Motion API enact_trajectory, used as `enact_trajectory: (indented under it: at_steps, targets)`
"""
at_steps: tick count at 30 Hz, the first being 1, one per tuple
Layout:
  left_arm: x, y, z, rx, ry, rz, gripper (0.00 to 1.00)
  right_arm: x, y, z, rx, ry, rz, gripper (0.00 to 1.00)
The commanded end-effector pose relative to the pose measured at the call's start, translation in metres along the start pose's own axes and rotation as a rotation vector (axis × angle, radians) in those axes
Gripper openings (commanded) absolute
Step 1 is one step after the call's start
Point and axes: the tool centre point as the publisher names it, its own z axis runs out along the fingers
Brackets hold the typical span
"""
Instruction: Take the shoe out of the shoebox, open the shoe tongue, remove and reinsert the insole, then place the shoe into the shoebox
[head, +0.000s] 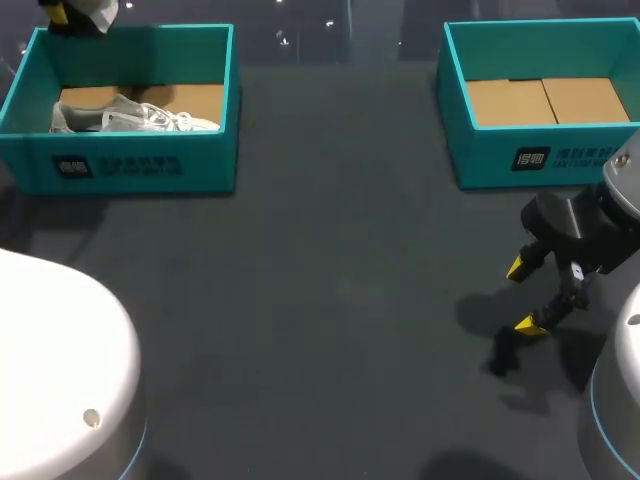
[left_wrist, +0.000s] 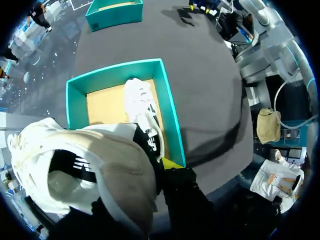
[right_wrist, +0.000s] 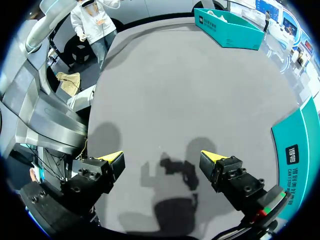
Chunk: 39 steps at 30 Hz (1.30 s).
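My left gripper (head: 62, 14) hangs over the far rim of the left teal shoebox (head: 130, 165), shut on a white and beige shoe (left_wrist: 95, 170) that it holds above the box. In the left wrist view only one yellow fingertip (left_wrist: 170, 163) shows beside the shoe's collar; the other is hidden by the shoe. A second white shoe (head: 140, 118) lies inside that box on its cardboard floor (left_wrist: 105, 105). My right gripper (head: 527, 295) stands open low over the bare table, in front of the right shoebox (head: 530, 155), with nothing between its fingers (right_wrist: 112, 159).
The right teal shoebox holds only its cardboard floor (head: 545, 100). Its printed wall (right_wrist: 300, 150) is just beside my right gripper. Dark grey table (head: 330, 300) stretches between the two boxes. White robot housings (head: 60, 370) fill the near corners.
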Motion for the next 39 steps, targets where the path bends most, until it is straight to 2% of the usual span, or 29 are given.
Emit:
enact_trajectory:
  at_steps: [1, 4, 6, 19, 23, 28, 31, 39]
  targets:
    - [-0.019, 0.007, 0.001, 0.0, 0.093, 0.136, 0.0, 0.001, 0.0, 0.001, 0.002, -0.003, 0.001, 1.0]
    - [-0.022, 0.016, 0.004, -0.027, 0.062, 0.364, 0.0, 0.001, 0.0, 0.001, 0.002, -0.003, 0.001, 1.0]
    - [-0.022, 0.028, 0.009, -0.098, 0.073, 0.555, 0.0, 0.001, 0.0, 0.001, 0.002, -0.003, 0.001, 1.0]
    - [-0.022, 0.028, 0.009, -0.098, 0.073, 0.555, 0.0, 0.001, 0.0, 0.001, 0.002, -0.003, 0.001, 1.0]
    - [-0.035, 0.047, 0.006, -0.064, 0.145, 0.781, 0.0, 0.001, 0.0, 0.001, 0.002, -0.003, 0.001, 1.0]
    - [-0.054, 0.071, 0.009, -0.082, 0.139, 1.043, 0.0, 0.001, 0.0, 0.001, 0.002, -0.003, 0.001, 1.0]
    - [-0.065, 0.091, 0.009, -0.058, 0.177, 1.348, 0.0, 0.001, 0.0, 0.001, 0.002, -0.003, 0.001, 1.0]
    - [-0.065, 0.091, 0.009, -0.058, 0.177, 1.348, 0.0, 0.001, 0.0, 0.001, 0.002, -0.003, 0.001, 1.0]
